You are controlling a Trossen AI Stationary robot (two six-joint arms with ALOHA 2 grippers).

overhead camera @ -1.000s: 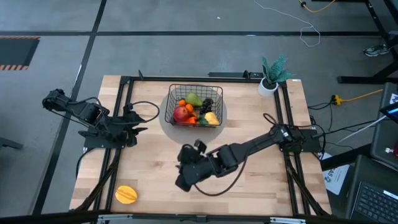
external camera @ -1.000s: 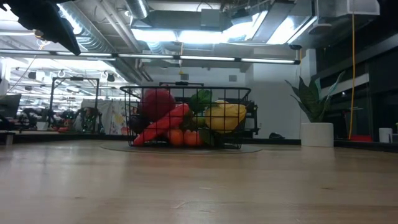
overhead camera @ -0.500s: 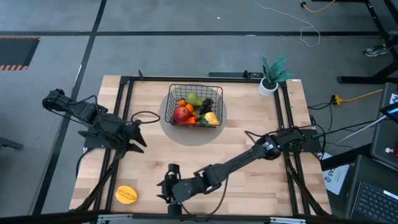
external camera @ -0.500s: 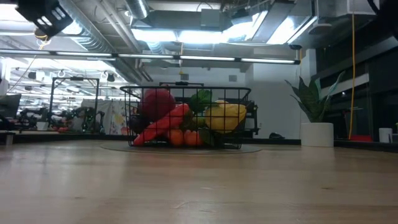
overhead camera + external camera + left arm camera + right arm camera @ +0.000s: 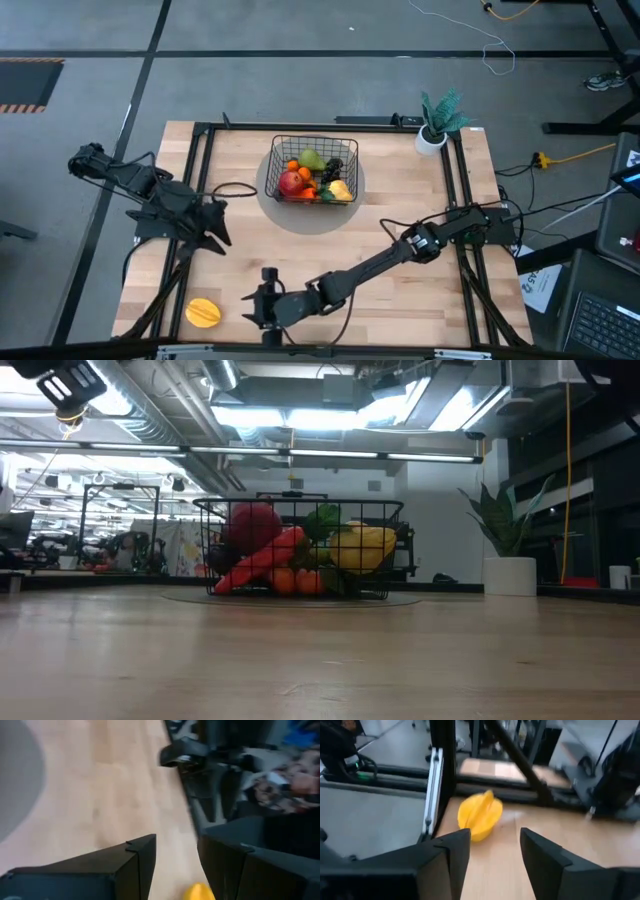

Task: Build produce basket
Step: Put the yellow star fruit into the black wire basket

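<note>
The black wire basket point(image 5: 312, 170) stands on a grey round mat in the far middle of the table, with an apple, a carrot, grapes, oranges and other toy produce inside; it also shows in the low view point(image 5: 300, 550). A yellow-orange fruit point(image 5: 203, 312) lies on the wood near the table's near left corner. My right gripper point(image 5: 252, 308) is open, just right of that fruit and pointing at it; the fruit point(image 5: 479, 815) shows ahead of my right gripper point(image 5: 495, 855). My left gripper point(image 5: 220, 238) is open above the table's left side, with the fruit's edge point(image 5: 200, 892) in its view.
A small white pot with a teal plant point(image 5: 440, 118) stands at the far right corner. Black frame rails point(image 5: 195, 200) run along the table's left and right sides. Bare wood lies between the basket and the near edge.
My right gripper has swung from the near middle of the table toward the near left corner, closing on the yellow-orange fruit and staying open. My left gripper has turned and moved toward the near edge. The basket and the fruit have stayed put.
</note>
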